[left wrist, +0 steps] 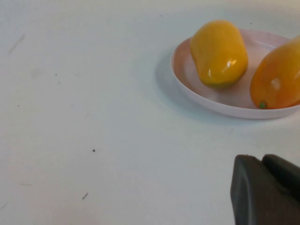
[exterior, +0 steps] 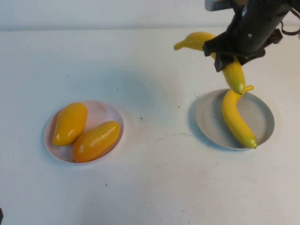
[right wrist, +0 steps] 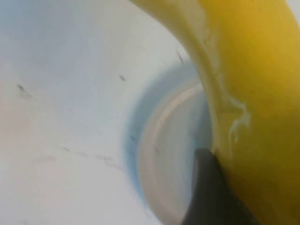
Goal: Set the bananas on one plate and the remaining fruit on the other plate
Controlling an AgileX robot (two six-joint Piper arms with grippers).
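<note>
My right gripper (exterior: 224, 57) is shut on a banana (exterior: 233, 72) and holds it in the air above the far edge of the grey plate (exterior: 264, 118). That banana fills the right wrist view (right wrist: 253, 93), pressed against one dark finger (right wrist: 206, 192), with the grey plate (right wrist: 168, 154) below it. A second banana (exterior: 236, 121) lies on the grey plate. Two orange-yellow oval fruits (exterior: 70, 123) (exterior: 96, 140) lie on the pink plate (exterior: 110, 112) at the left. They also show in the left wrist view (left wrist: 219, 51) (left wrist: 277, 77). My left gripper (left wrist: 267, 192) hovers low near the pink plate (left wrist: 187, 79).
The white table (exterior: 154, 178) stretches between the two plates, with a few small dark specks on it. A pale wall runs along the far edge.
</note>
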